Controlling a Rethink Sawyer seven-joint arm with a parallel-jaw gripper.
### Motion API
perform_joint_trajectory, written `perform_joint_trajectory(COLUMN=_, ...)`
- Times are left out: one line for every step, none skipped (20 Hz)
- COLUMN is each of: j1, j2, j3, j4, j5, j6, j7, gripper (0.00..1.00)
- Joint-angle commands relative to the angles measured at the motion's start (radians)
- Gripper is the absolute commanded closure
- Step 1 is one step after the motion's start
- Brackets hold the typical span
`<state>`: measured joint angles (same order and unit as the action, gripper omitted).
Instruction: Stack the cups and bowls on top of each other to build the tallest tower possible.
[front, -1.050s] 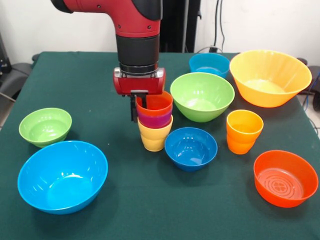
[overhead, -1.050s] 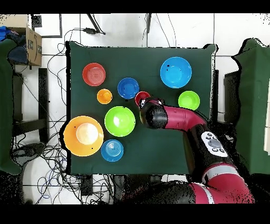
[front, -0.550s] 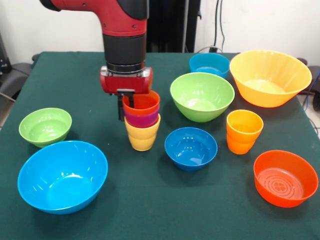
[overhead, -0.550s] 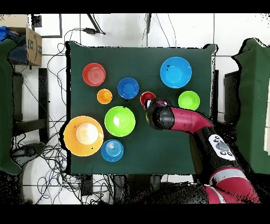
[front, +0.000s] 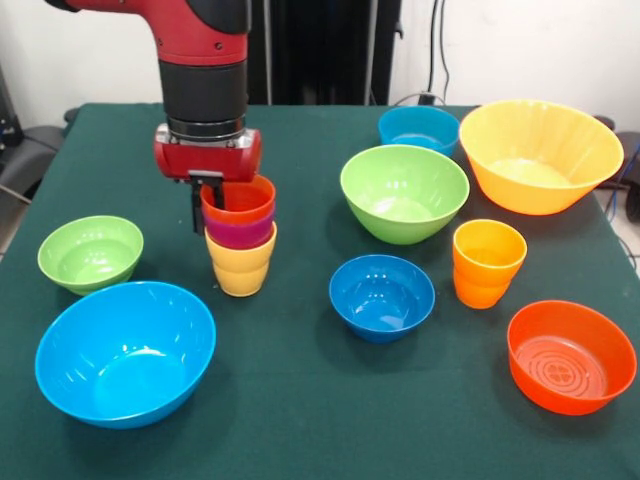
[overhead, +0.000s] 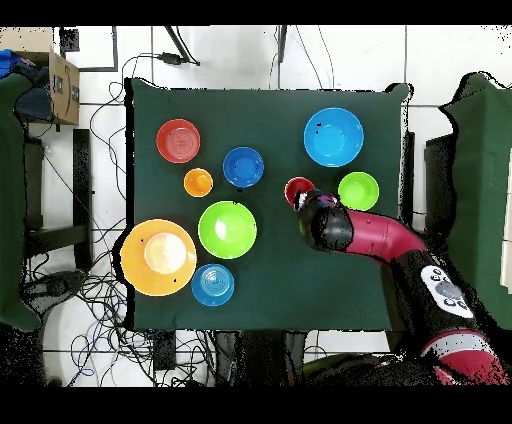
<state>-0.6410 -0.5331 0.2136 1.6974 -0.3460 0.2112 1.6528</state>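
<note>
Tower (front: 240, 236) upright, long axis vertical, mouth up; claw (front: 208, 198) grips rim.

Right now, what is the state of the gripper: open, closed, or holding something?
Gripper: closed on the rim of the red-orange cup, the top of the three-cup stack.

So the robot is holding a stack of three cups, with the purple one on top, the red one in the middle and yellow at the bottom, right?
Not quite. The front view shows the red-orange cup on top and the purple cup in the middle; the yellow cup is at the bottom, as you said.
</note>
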Motion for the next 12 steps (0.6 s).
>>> perform_joint_trajectory(j1=0.002, j2=0.006, j3=0.072, j4=-0.017, j5=-0.079, j6=0.091, j7=-0.06, gripper=1.0)
perform_joint_trajectory(j1=0.005, j2=0.008, j3=0.072, j4=-0.017, j5=-0.079, j6=0.09, j7=-0.056, gripper=1.0)
perform_joint_trajectory(j1=0.005, j2=0.008, j3=0.072, j4=-0.016, j5=-0.078, j6=0.088, j7=-0.054, gripper=1.0)
perform_joint_trajectory(j1=0.006, j2=0.008, j3=0.073, j4=-0.015, j5=-0.078, j6=0.086, j7=-0.052, gripper=1.0)
perform_joint_trajectory(j1=0.006, j2=0.008, j3=0.072, j4=-0.01, j5=-0.079, j6=0.082, j7=-0.05, gripper=1.0)
perform_joint_trajectory(j1=0.006, j2=0.012, j3=0.073, j4=-0.01, j5=-0.079, j6=0.079, j7=-0.049, gripper=1.0)
perform_joint_trajectory(j1=0.006, j2=0.015, j3=0.074, j4=-0.011, j5=-0.079, j6=0.076, j7=-0.047, gripper=1.0)
perform_joint_trajectory(j1=0.007, j2=0.018, j3=0.074, j4=-0.012, j5=-0.079, j6=0.073, j7=-0.046, gripper=1.0)
perform_joint_trajectory(j1=0.006, j2=0.019, j3=0.074, j4=-0.009, j5=-0.081, j6=0.068, j7=-0.044, gripper=1.0)
perform_joint_trajectory(j1=0.007, j2=0.02, j3=0.075, j4=-0.009, j5=-0.081, j6=0.066, j7=-0.043, gripper=1.0)
perform_joint_trajectory(j1=0.007, j2=0.02, j3=0.074, j4=-0.007, j5=-0.082, j6=0.063, j7=-0.042, gripper=1.0)
perform_joint_trajectory(j1=0.007, j2=0.021, j3=0.073, j4=-0.004, j5=-0.08, j6=0.064, j7=-0.039, gripper=1.0)
